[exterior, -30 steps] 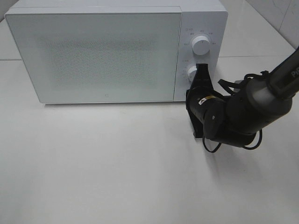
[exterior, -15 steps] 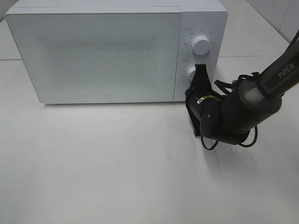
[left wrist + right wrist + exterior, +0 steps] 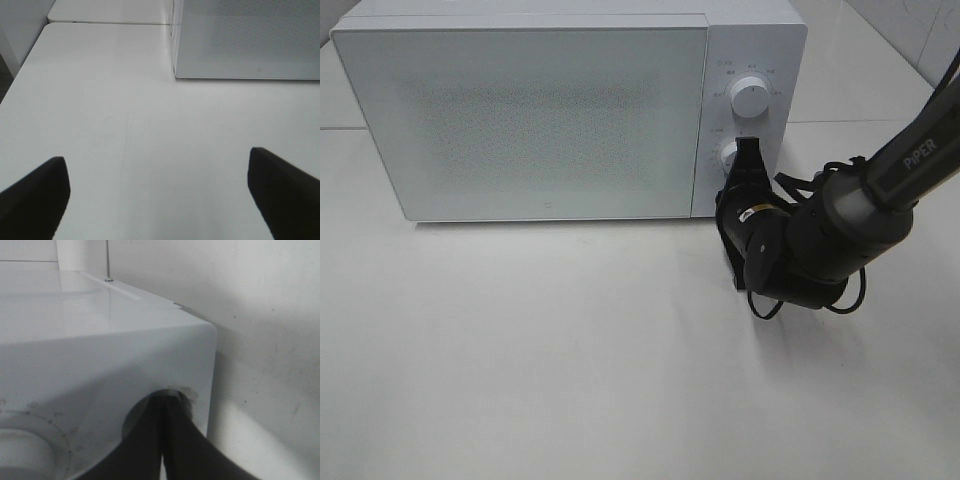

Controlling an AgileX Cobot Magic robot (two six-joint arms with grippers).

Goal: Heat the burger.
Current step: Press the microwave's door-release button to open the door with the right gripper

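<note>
Exterior high view, right gripper [image 3: 750, 152]: its jaws were pressed together and held nothing, with the tips at the control panel just beside the lower knob [image 3: 728, 154].
Contact: whether the tips actually touched that knob could not be told.
Left gripper [image 3: 157, 186]: its jaws stood wide apart and empty above the table [image 3: 125, 115], near the oven's front corner.
Microwave [image 3: 750, 40]: the door [image 3: 535, 120] was closed, and the upper knob [image 3: 750, 97] was apart from the tips.
Burger: it was not visible in any view.
Done: the right gripper had reached the panel; loading had not begun.
Left: opening the door, loading the burger, closing the door and turning a knob to start the heating.
</note>
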